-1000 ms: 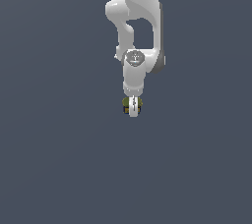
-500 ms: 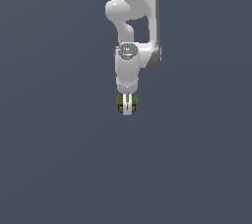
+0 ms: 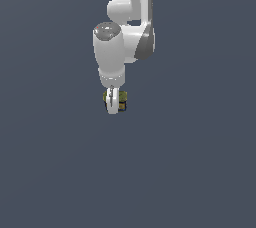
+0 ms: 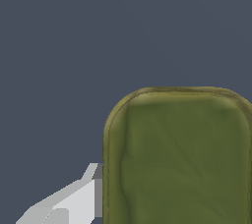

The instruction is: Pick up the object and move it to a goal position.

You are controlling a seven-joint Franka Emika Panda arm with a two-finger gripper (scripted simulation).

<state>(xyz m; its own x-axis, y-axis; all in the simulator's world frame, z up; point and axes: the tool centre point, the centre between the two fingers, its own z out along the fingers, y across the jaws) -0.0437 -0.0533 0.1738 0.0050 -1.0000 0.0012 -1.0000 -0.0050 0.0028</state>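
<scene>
The gripper (image 3: 113, 103) grips the small olive-topped can (image 3: 121, 100) between its fingers, one finger (image 4: 74, 201) flat against the can's side. It looks rigid and light; smooth label sides may slip, so flat opposing walls suit best.

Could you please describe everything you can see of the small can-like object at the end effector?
The object is a small boxy can with rounded corners. Its olive-green top has a raised rim and a slightly dented, metallic look. In the exterior view it shows dark sides with a yellowish patch, mostly hidden behind the white end effector. One finger presses flat against its side in the wrist view. It appears upright; whether it rests on the grey floor cannot be told.
</scene>
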